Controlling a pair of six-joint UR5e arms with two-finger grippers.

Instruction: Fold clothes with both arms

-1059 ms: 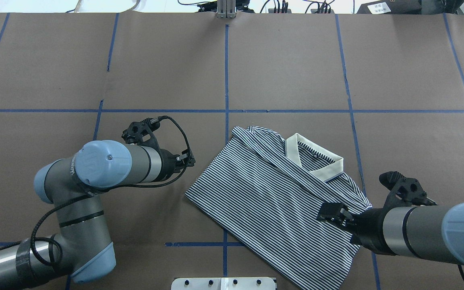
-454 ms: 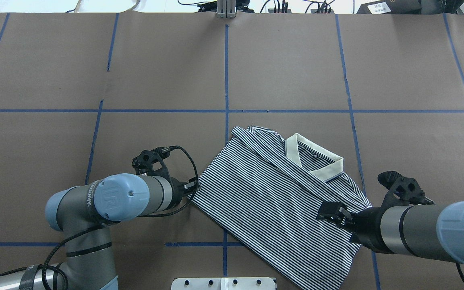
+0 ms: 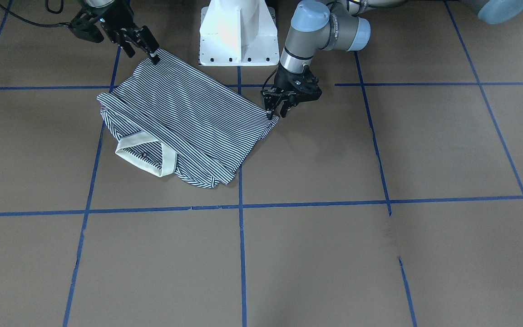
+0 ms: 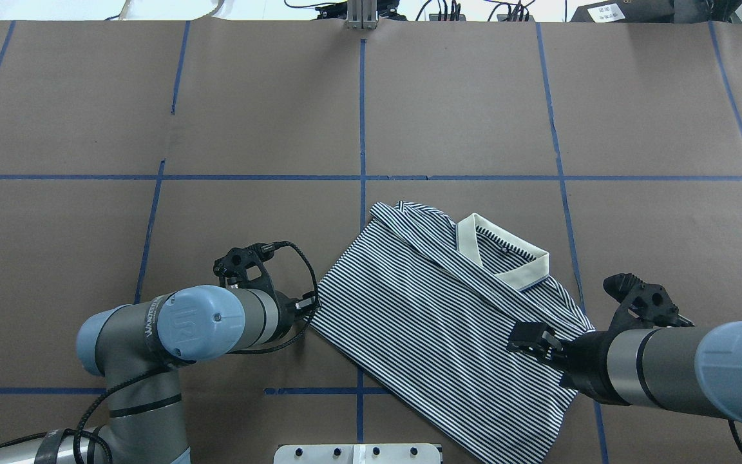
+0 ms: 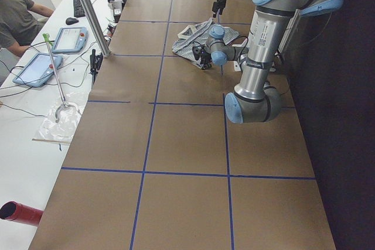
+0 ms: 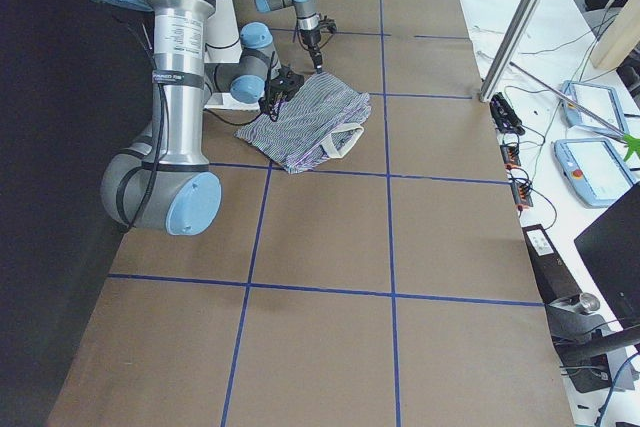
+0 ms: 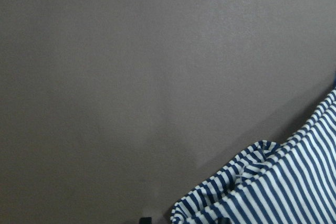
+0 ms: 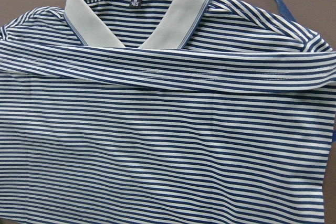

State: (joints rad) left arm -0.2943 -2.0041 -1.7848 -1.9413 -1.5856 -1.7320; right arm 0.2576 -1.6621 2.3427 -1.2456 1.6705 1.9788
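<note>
Starting on the left with the left arm (image 4: 171,322): bent low over the brown-papered tabletop (image 4: 255,103), reaching right. At its tip, the left gripper (image 3: 276,113), down at the left corner of the polo shirt (image 4: 422,309). Jaws parted there, straddling that corner. From its wrist camera, just a bunched bit of striped cloth low in the picture, with dark fingertips (image 7: 145,221) barely showing at the bottom edge. Nothing pinched yet, by the look of it.

On to the middle: shirt flat on the tabletop, just right of the centre blue tape line (image 4: 362,116), in the near half, turned at an angle. Sleeves tucked in, one long fold running across below the cream collar (image 4: 529,274). Collar toward the far right, hem toward the near edge by the white pedestal base (image 3: 236,36). Small size label showing inside the collar in the right wrist view.

And over on the right, the right arm (image 4: 667,377), stretched leftward. At its end, the right gripper (image 4: 520,340), over the shirt's near-right part, one tip close at the near corner in the front view; touching or not, cannot tell. Two black prongs standing apart there, so jaws parted, holding nothing. Below its camera, the whole striped spread from the collar down.
</note>
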